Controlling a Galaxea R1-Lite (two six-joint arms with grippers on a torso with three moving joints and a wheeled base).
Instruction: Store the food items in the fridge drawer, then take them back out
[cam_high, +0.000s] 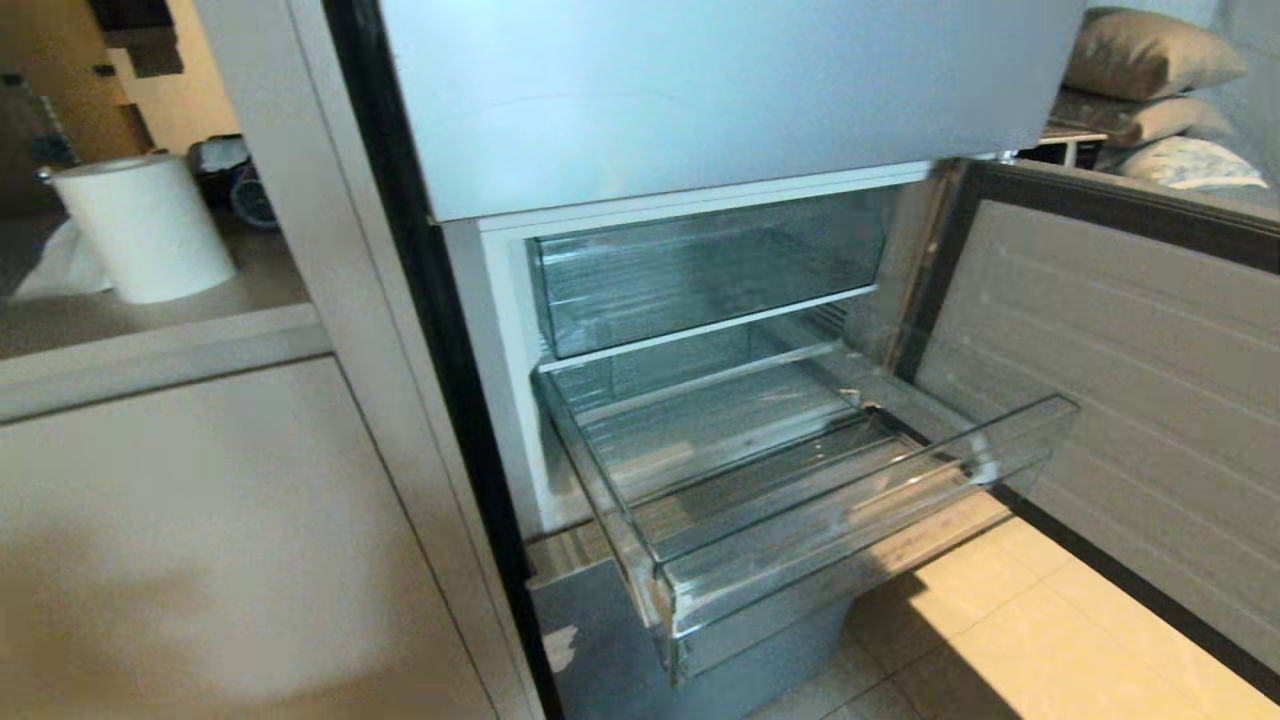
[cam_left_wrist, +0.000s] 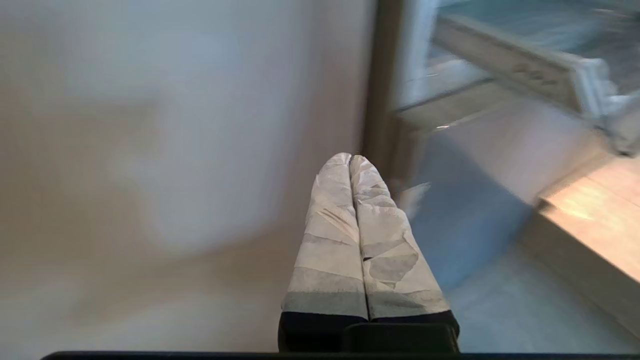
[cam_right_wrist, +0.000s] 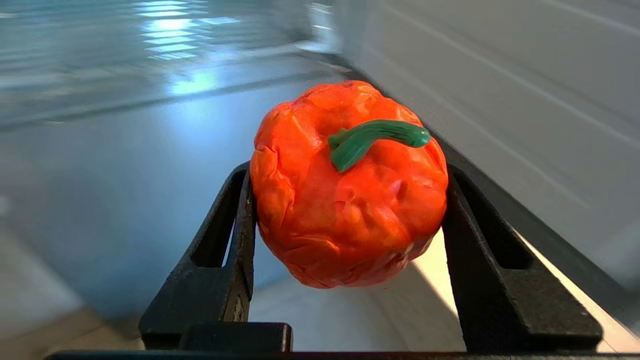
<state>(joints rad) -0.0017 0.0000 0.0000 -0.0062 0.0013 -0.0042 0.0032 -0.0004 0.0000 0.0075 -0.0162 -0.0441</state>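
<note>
1. Holding an orange-red toy pepper (cam_right_wrist: 348, 192) with a green stem (cam_right_wrist: 372, 139), the right gripper (cam_right_wrist: 345, 220) has its two black jaws set fairly wide, one pressed on each side of the round body.
2. The pepper looks light and somewhat soft; its skin is wrinkled and dented, so I judge it will give a little under pressure and will not break easily.
3. The surface seems a bit glossy, so it may slip. The widest part of the body, where the jaws sit now, is the best place to hold; the thin stem is not a good place.
4. The left gripper (cam_left_wrist: 351, 161) has its taped fingers (cam_left_wrist: 330, 240) pressed together with nothing between them, near the cabinet side (cam_left_wrist: 175, 150).
5. The fridge drawer (cam_high: 800, 520), shallow and transparent, is pulled out and looks empty in the head view; the taller clear drawer (cam_high: 700, 270) is above it, pushed in.
6. The head view shows neither arm and no food, so only the right wrist view tells where this pepper is.
7. The second, red food item appears in no view, so I cannot say where it is.
8. Only the head view shows the paper roll (cam_high: 145, 225) on the counter.
</note>
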